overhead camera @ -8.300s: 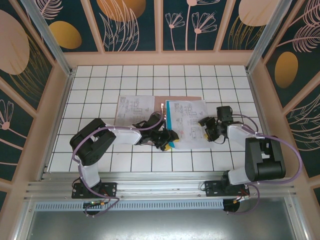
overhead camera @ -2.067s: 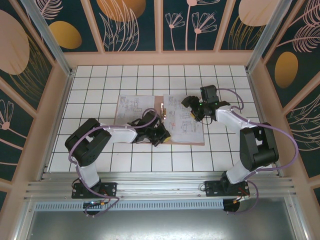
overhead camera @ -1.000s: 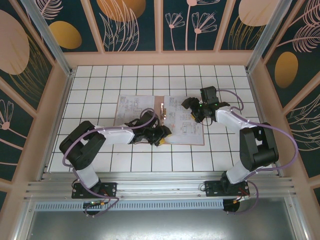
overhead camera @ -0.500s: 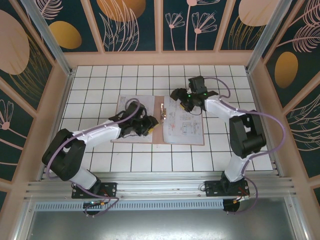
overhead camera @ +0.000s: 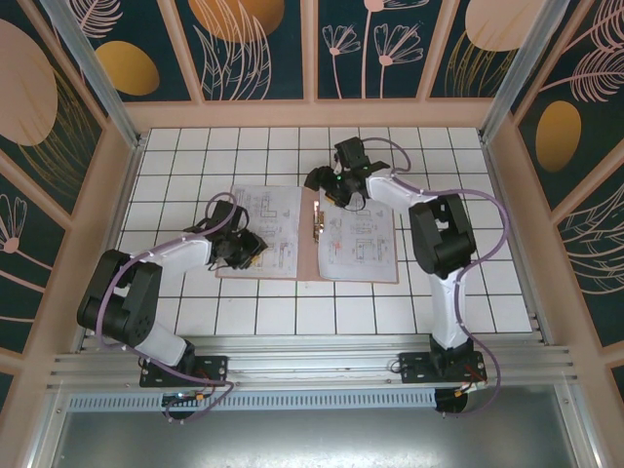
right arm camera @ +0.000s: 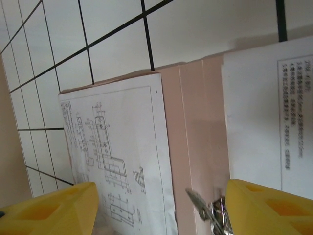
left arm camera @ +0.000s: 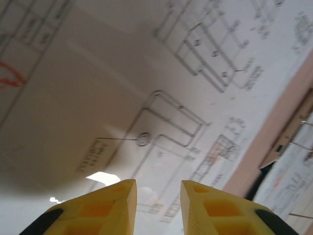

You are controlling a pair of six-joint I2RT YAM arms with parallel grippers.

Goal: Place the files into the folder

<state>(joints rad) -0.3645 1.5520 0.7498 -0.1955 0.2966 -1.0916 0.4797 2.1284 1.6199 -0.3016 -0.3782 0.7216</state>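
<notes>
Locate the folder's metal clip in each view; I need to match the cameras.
Top external: clip mid-table, on the centre fold of the open folder.
Left wrist: clip at the right edge, about halfway down.
Right wrist: clip at the bottom, right of centre, between the yellow jaws.
Shared landmark: the brown centre strip that the clip sits on.

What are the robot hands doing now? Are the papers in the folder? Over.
Left gripper open, low over left white printed sheet. Right gripper open, above small metal clip. Brown card folder lying open, sheets on both halves. Nothing blocking.
</notes>
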